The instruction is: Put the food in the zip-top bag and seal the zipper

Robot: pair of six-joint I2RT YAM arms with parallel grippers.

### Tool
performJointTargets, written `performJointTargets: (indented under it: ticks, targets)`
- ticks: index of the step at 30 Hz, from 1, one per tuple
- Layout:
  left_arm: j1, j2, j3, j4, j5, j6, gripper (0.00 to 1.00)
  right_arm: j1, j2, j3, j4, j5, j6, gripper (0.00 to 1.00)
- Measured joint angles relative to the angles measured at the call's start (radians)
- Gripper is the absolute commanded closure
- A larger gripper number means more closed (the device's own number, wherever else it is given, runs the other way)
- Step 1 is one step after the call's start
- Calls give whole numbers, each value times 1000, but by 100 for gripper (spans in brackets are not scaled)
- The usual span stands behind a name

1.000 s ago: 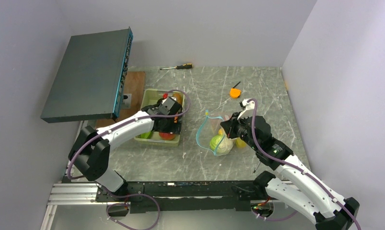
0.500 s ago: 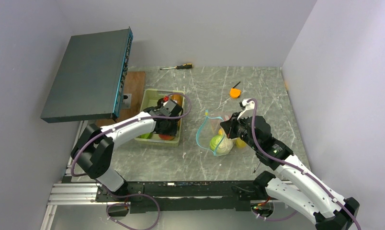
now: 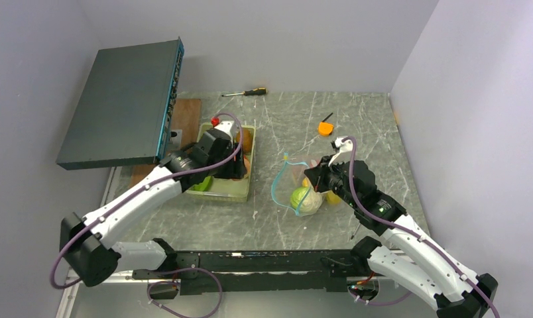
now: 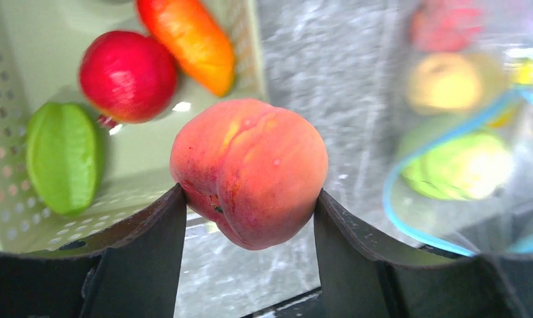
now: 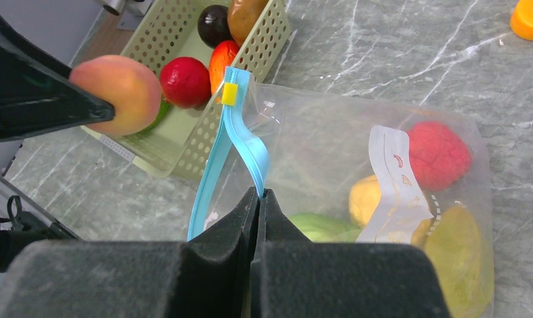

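Peach [image 4: 249, 169] between jaws of left gripper [image 4: 249, 195]

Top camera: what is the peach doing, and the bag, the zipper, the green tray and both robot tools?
peach: gripped, lifted off the tray.
left tool: closed around the peach.
right tool: shut, pinching the zipper.
zip-top bag: mouth held open, partly filled.
zipper: unsealed.
tray: partly filled.

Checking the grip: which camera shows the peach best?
Left wrist: the peach is in the middle of the frame, clamped in the left hand. Right wrist shows it small at the left edge; overhead, the arm mostly hides it.
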Motion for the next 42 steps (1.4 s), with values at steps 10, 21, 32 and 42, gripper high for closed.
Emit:
performJointTargets:
  ticks: [10,21,32,42]
  targets:
    - [-50,-71,-2,227,257,-56,79,0,-13,-3,8,-38,-1,100]
    - [-157,135,71,291,342,-83,80,0,-36,-5,8,-61,-9,100]
    - [-195,184,80,306,368,-104,78,0,-50,-15,16,-68,-8,100]
    - [-212,206,84,331,377,-126,68,0,-62,-16,22,-78,-8,100]
